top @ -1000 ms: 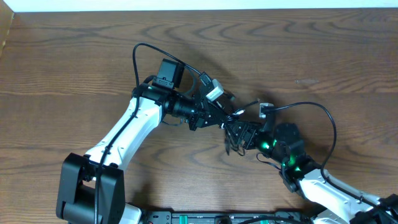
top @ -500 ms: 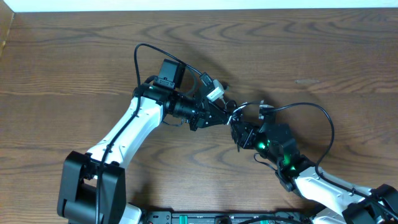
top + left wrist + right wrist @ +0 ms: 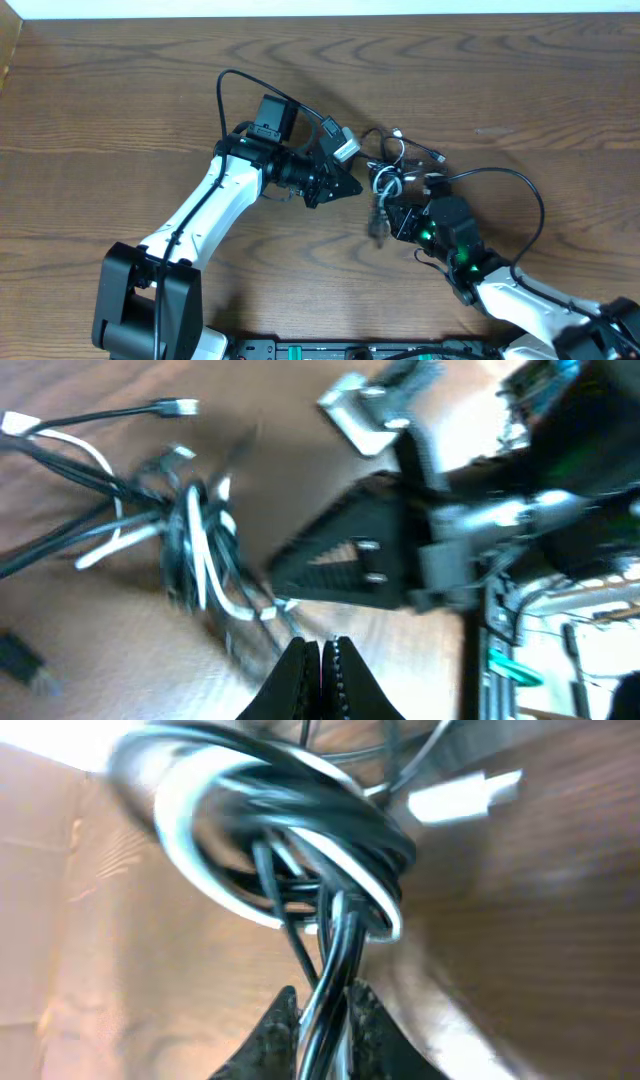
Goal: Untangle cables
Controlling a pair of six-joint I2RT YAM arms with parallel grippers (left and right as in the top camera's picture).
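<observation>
1. The white left arm (image 3: 215, 205) reaches in from the near left. The left gripper (image 3: 345, 185) points at the cables (image 3: 388, 172), and its fingers are pressed tight together with nothing seen between them.
2. The right arm (image 3: 520, 300) comes in from the near right. The right gripper (image 3: 325, 1025) pinches some black strands of the bunch.
3. The cables sit in a knot in the middle of the table (image 3: 120, 90), between the two grippers.
4. The table is brown wood with wavy grain. A white strip (image 3: 400, 6) runs along its far edge.
5. The black cable (image 3: 300, 810) and the white cable (image 3: 185, 820) are thin, smooth and bendy, wound in loops. A small white plug (image 3: 465, 795) sticks out.
</observation>
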